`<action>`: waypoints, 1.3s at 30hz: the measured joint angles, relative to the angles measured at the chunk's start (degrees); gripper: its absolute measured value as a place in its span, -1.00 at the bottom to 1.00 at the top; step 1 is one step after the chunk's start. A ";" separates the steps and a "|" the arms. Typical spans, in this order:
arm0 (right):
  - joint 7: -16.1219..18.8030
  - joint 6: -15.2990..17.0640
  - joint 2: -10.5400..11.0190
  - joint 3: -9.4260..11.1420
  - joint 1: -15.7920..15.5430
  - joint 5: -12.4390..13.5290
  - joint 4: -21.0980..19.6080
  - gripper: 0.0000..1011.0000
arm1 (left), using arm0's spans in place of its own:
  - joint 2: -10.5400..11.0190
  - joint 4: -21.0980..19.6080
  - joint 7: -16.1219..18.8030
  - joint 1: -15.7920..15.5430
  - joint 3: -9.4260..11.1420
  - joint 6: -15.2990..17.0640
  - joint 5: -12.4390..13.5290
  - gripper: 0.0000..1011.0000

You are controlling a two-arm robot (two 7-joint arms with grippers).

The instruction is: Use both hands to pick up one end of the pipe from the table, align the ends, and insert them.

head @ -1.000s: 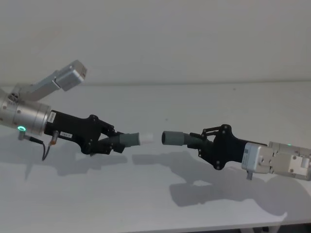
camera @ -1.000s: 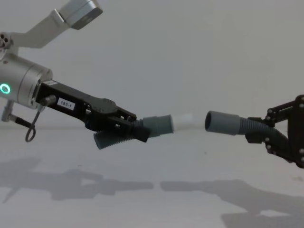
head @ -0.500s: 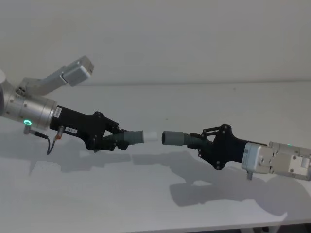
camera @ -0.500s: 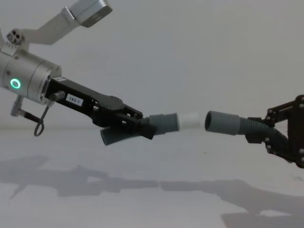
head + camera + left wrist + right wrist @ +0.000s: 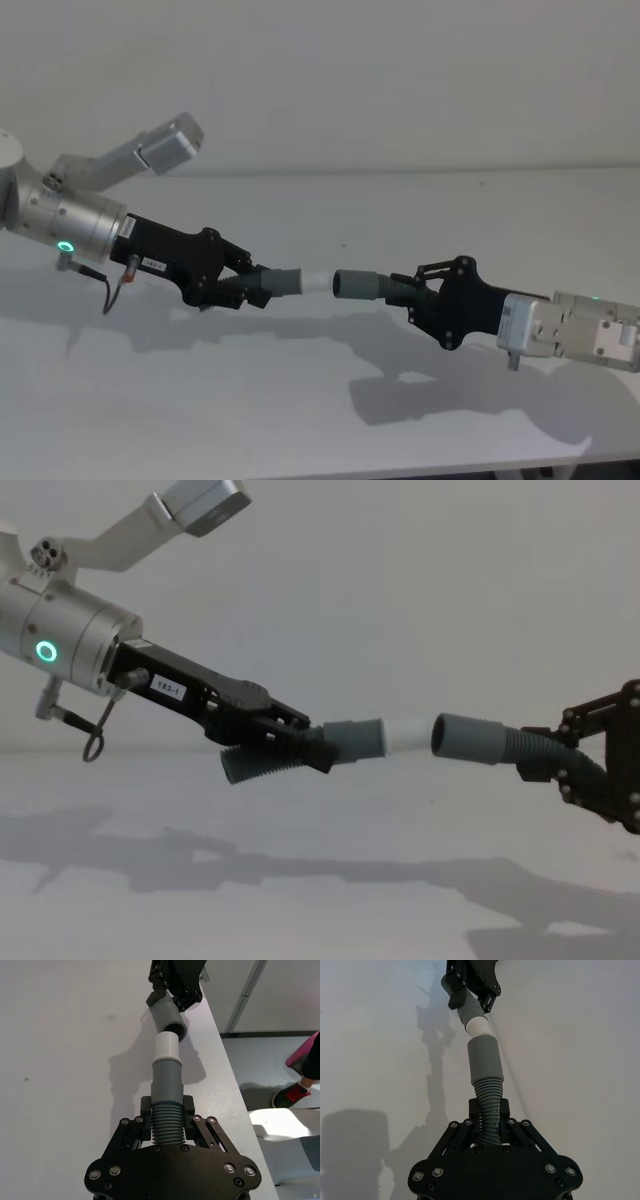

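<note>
Chest view: two hoses, two grippers; the left gripper [image 5: 312,748] clamps its fingers on the white-tipped hose [image 5: 355,741], the right gripper [image 5: 535,763] likewise on the hollow-mouthed hose [image 5: 475,739], just beside at three o'clock.

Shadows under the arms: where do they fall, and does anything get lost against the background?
Head view: soft grey shadows of the left tool and right tool fall on the white table, nearer the robot, so light probably comes from above. Chest view: the white tip almost blends into the pale wall. Left wrist view: the hose piece casts a shadow beside itself.
</note>
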 joint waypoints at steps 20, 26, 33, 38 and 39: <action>0.00 0.00 0.00 0.00 0.00 0.00 0.00 -0.64 | 0.42 -1.00 0.82 -0.01 0.47 0.83 -1.12 -0.36; 0.00 0.00 0.00 0.00 0.00 0.00 0.00 -0.64 | 0.82 -1.77 1.35 0.17 0.47 1.19 -1.58 -0.36; 0.00 0.00 -0.01 -0.01 0.00 0.01 0.00 -0.64 | 1.44 -2.86 1.92 0.48 0.44 1.70 -2.12 -0.36; 0.00 0.00 0.00 -0.01 0.00 0.01 0.00 -0.64 | 2.12 -3.90 2.29 0.80 0.47 2.19 -2.46 -0.36; 0.00 0.00 0.00 -0.01 0.00 0.00 0.00 -0.64 | 2.22 -4.04 2.37 0.84 0.48 2.27 -2.50 -0.36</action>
